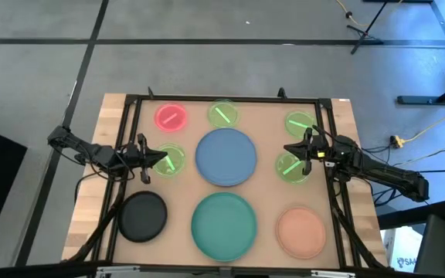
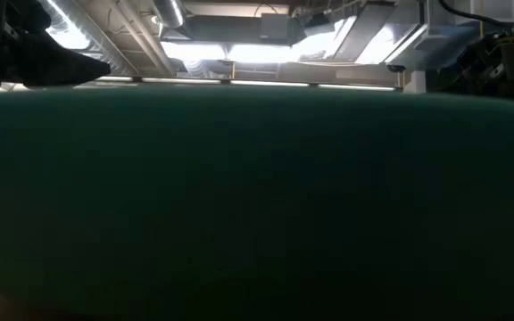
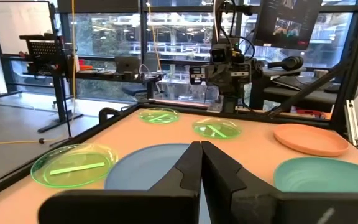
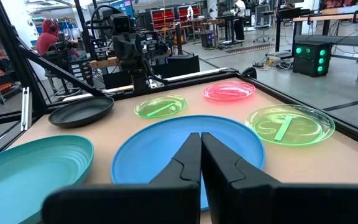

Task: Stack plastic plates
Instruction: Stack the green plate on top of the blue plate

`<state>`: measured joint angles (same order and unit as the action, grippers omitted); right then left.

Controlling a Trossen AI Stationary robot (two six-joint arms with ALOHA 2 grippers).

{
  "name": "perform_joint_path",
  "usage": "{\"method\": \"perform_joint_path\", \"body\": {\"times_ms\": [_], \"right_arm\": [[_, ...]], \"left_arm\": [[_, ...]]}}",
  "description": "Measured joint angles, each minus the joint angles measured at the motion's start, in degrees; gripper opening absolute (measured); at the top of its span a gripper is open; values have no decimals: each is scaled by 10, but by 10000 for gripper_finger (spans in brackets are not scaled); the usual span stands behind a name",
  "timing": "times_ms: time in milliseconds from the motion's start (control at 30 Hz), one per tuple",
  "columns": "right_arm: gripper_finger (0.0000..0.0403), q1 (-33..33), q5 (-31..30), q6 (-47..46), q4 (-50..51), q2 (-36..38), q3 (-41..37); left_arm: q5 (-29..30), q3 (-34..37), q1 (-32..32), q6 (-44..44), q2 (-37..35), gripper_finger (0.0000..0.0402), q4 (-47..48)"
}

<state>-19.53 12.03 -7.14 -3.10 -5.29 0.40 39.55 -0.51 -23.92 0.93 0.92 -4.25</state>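
Nothing was stacked yet — every plate lay apart on the table (image 1: 118,116), so the whole task remained.

The blue plate (image 1: 225,157) sat between the two grippers, with the teal plate (image 1: 222,224) just beyond it toward the table's near edge. The black plate (image 1: 141,215) lay near the left gripper (image 1: 154,158) and the peach plate (image 1: 300,231) near the right gripper (image 1: 293,150). Of the small ones, a green plate (image 1: 170,160) lay directly under the left gripper's tips and another (image 1: 292,167) under the right's; two more green plates (image 1: 222,114) (image 1: 300,123) and the pink-red plate (image 1: 171,116) sat farther off.

Both wrist views showed fingers pressed together, empty — the overhead view could not settle that. The low view gave mainly the teal plate, with the ceiling and parts of both arms above it.
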Motion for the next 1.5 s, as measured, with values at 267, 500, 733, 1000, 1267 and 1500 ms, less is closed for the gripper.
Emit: {"method": "perform_joint_path", "body": {"times_ms": [267, 500, 733, 1000, 1267, 1500], "right_arm": [[5, 0, 23, -19, -5, 0, 0], [5, 1, 69, -50, -63, 0, 0], [5, 1, 56, -59, -82, -2, 0], [5, 1, 40, -55, -129, -12, 0], [5, 1, 19, -27, -146, -71, 24], [5, 1, 19, 1, -163, -142, 46]], "left_arm": [[77, 0, 10, -72, 0, 4, 1], [49, 0, 17, 12, 0, 4, -24], [-8, 0, 22, 45, 1, 4, -85], [-72, 0, 25, 71, 92, 1, -137], [-92, -35, 25, 109, 294, 1, -225], [-104, -177, 7, 84, 504, 0, -217]]}}
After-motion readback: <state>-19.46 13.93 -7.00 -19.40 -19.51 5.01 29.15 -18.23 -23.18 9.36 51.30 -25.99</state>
